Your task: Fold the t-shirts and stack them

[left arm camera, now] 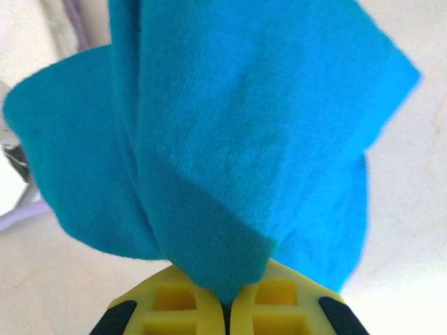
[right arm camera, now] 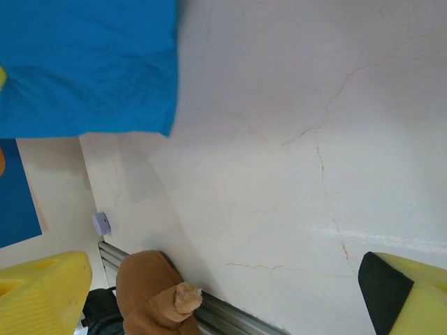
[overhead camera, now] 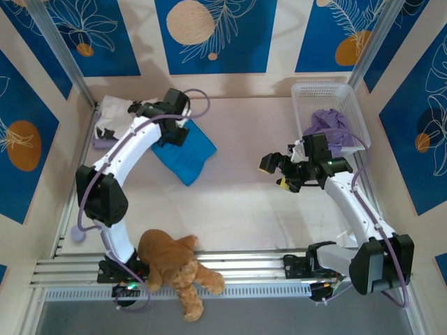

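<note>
Pale matte worktop [overhead camera: 244,209] with hairline cracks. Wall panels [overhead camera: 216,35] cream and blue, white leaf line-art, orange and peach discs. Aluminium posts [overhead camera: 59,52] at the back corners, aluminium rails [overhead camera: 244,269] along the near edge. Even light, soft shadows.

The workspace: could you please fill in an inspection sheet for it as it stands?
Surface: pale table, faint hairline cracks.
Job's things: teal t-shirt at far left; blotched white shirt and lavender cloth piled in the far-left corner; lavender shirts in the white basket.
Clutter: brown teddy bear lying over the near rail.
Grippers: left gripper shut on the teal t-shirt; right gripper open, empty, above bare table.
Cables: lavender cables looped along both arms.
Surroundings: blue leaf-patterned wall panels.
</note>
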Action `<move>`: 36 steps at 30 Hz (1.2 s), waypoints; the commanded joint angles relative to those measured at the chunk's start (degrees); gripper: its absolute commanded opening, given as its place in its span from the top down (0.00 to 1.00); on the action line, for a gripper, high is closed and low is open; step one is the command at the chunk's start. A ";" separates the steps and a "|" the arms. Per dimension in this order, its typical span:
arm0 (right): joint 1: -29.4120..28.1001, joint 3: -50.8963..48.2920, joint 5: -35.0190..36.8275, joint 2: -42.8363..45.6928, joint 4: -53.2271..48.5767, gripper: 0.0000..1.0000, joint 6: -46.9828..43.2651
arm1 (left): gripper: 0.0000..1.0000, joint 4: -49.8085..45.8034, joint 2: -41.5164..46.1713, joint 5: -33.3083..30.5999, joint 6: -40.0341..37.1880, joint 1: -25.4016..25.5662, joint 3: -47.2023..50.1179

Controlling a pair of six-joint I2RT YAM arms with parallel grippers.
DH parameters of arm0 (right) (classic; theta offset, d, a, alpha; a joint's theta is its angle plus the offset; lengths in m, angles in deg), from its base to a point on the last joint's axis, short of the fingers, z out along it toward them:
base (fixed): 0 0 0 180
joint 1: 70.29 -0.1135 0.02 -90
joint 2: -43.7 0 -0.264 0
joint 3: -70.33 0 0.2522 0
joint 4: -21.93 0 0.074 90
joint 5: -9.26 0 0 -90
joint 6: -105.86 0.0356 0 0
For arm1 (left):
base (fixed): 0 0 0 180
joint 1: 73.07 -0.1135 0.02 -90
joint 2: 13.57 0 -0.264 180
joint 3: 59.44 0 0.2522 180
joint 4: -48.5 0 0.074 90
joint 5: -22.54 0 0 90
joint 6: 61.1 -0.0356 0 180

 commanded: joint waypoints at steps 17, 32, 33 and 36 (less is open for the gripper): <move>0.47 8.20 -0.54 -9.79 -3.69 0.01 -4.21 | 1.00 -11.84 -13.87 4.28 -11.12 -9.07 -36.65; -0.44 11.25 0.29 -13.72 -5.38 0.01 -3.61 | 1.00 -6.49 -13.16 5.72 -9.03 -16.82 -40.64; -0.62 11.41 0.49 -13.90 -5.41 0.01 -3.52 | 1.00 -6.43 -13.23 6.03 -9.03 -17.19 -40.59; -1.15 11.95 0.77 -14.44 -5.41 0.01 -3.36 | 1.00 -6.51 -13.70 7.11 -9.14 -18.16 -40.63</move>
